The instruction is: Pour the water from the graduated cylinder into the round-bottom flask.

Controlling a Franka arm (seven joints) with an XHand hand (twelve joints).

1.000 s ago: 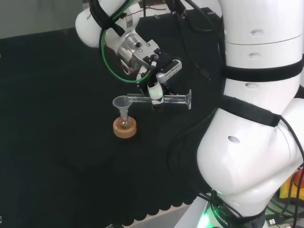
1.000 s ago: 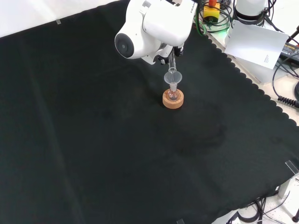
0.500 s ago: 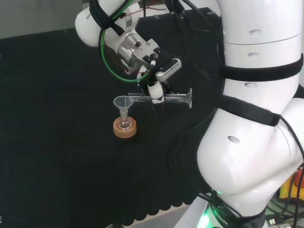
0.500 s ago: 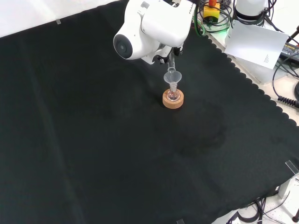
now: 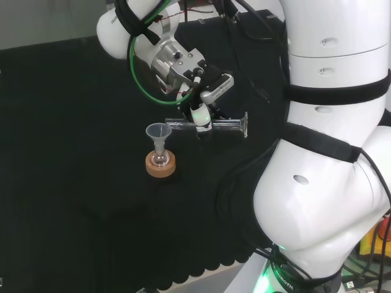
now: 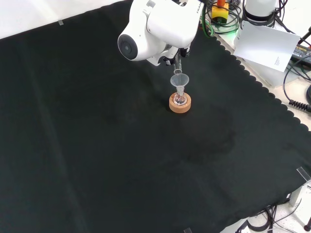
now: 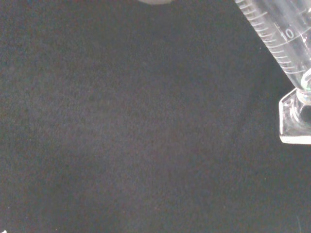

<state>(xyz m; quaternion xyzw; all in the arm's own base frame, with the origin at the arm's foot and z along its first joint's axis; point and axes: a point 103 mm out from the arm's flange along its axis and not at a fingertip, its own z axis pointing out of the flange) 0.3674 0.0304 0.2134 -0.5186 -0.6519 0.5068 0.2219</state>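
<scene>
Cloth (image 6: 121, 170), black and bare, covers the near part of the bench in the front view. Farther back on it sits a cork ring (image 6: 180, 103), and in that ring stands the small round-bottom flask (image 6: 180, 99). A clear funnel (image 6: 179, 80) is set upright in the flask's neck, its wide mouth open to the top.

Just beyond the funnel the graduated cylinder (image 5: 208, 125) hangs in the air, lying almost level. In the head view its open end reaches left to the funnel's rim (image 5: 158, 130), and its flat foot (image 5: 244, 126) points right, toward the arm's big white links (image 5: 330, 152). Whether the lip touches the funnel or only hangs over it, I cannot tell. Any liquid inside the flask is too small to make out from here.

The hand (image 5: 200, 116) reaches the cylinder from the side, its fingers curled round the middle of the tube. In the wrist view the cylinder's scale marks (image 7: 277, 34) and its foot (image 7: 294, 119) show close up against the dark cloth.
</scene>
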